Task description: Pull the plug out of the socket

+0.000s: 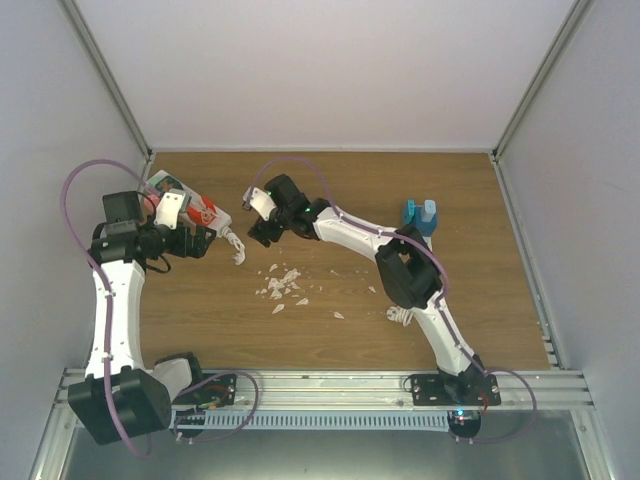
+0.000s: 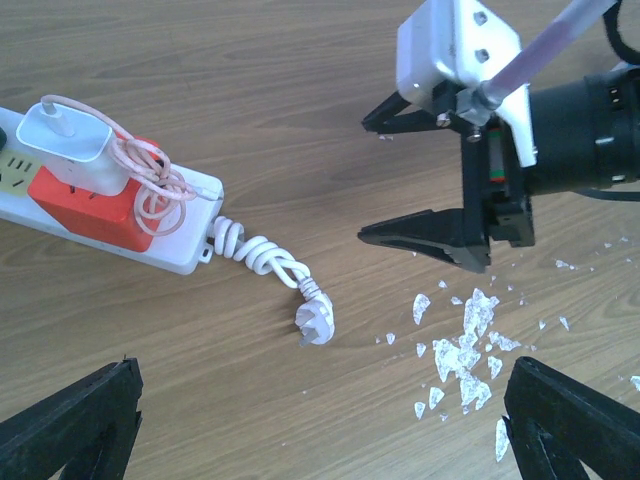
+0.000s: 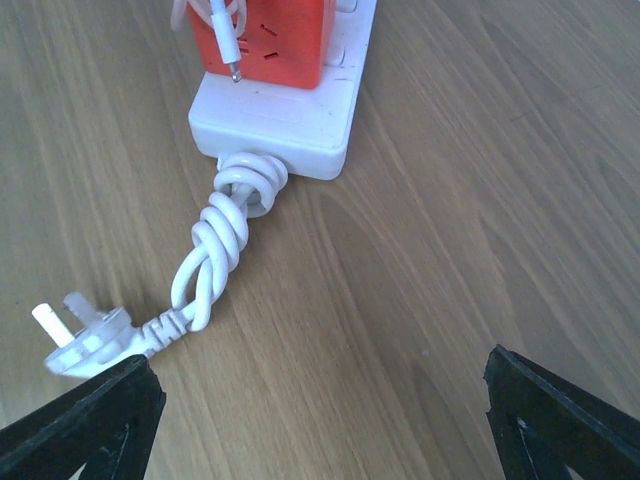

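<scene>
A white power strip (image 2: 190, 235) with a red-orange top (image 2: 85, 205) lies at the back left of the table (image 1: 195, 212). A white charger plug (image 2: 65, 138) sits in its socket, with a pink cable (image 2: 155, 190) coiled beside it. The strip's own knotted white cord (image 2: 255, 250) ends in a loose plug (image 2: 315, 322). My left gripper (image 2: 320, 430) is open and empty, above the table near that loose plug. My right gripper (image 3: 320, 420) is open and empty, facing the strip's end (image 3: 275, 125) from the right; it also shows in the left wrist view (image 2: 365, 180).
White flakes (image 1: 283, 285) are scattered on the wood in the middle (image 2: 465, 345). A blue object (image 1: 420, 215) stands at the back right. A small white thing (image 1: 400, 317) lies by the right arm. Walls close in the left, back and right sides.
</scene>
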Action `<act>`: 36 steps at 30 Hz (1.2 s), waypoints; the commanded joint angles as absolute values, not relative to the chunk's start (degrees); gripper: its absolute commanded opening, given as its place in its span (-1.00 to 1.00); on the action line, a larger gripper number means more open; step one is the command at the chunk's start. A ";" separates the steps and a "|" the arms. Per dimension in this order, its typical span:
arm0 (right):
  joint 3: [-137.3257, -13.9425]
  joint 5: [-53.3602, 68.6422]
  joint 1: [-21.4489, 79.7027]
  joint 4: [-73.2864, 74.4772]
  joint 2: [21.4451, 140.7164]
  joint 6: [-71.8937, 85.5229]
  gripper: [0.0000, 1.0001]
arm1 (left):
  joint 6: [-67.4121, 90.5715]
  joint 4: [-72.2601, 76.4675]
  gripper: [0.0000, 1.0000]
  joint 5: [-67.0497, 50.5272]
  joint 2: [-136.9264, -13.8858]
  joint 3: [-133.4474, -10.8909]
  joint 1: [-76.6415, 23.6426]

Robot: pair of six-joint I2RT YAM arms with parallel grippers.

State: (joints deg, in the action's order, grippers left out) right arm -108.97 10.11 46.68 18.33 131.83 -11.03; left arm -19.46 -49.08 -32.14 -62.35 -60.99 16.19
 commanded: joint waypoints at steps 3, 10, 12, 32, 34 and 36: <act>-112.75 8.64 47.82 15.94 136.47 -9.18 0.69 | -19.03 -47.46 0.98 -33.23 -61.52 -61.15 16.61; -116.43 9.47 48.89 14.72 141.06 -7.78 0.58 | -19.24 -46.76 0.98 -33.05 -61.07 -60.53 16.61; -117.87 9.73 49.33 13.95 142.40 -7.29 0.54 | -19.38 -46.76 0.98 -32.94 -60.91 -60.22 16.61; -124.51 7.69 51.77 12.96 151.14 -8.65 0.04 | -19.89 -46.45 0.98 -33.32 -60.25 -58.45 16.83; -121.47 8.21 51.77 13.45 149.41 -9.22 -0.16 | -20.55 -46.72 0.98 -33.39 -60.44 -58.51 16.81; -118.48 8.65 51.72 13.84 147.40 -10.02 -0.36 | -20.92 -46.91 0.98 -33.71 -60.55 -58.62 16.79</act>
State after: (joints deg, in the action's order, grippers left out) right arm -123.15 9.17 51.48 11.68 150.19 -8.56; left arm -19.92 -48.31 -32.36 -60.93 -59.07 16.29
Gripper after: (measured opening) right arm 0.392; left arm 0.991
